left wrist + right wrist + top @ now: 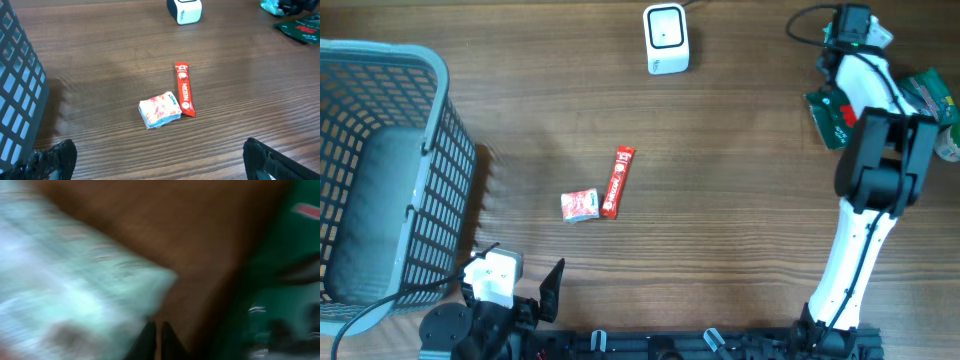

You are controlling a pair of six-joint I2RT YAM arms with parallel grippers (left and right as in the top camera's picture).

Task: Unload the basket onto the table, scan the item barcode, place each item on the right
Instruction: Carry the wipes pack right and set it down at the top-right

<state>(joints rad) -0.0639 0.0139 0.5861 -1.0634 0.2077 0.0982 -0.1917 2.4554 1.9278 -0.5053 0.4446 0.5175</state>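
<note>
Okay, your left fingers (280,161) stand wide apart, low over the worktop (100,50). Right fingers (169,345) are pressed together, but the view's too blurred to tell if anything's held.

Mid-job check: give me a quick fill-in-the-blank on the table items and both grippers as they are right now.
1. In the overhead view, the red stick lies just ___ of the small packet.
2. The left gripper has its jaws ___.
3. The right gripper has its jaws ___.
4. The scanner is ___ in colour.
Missing words: right; open; shut; white.
</note>
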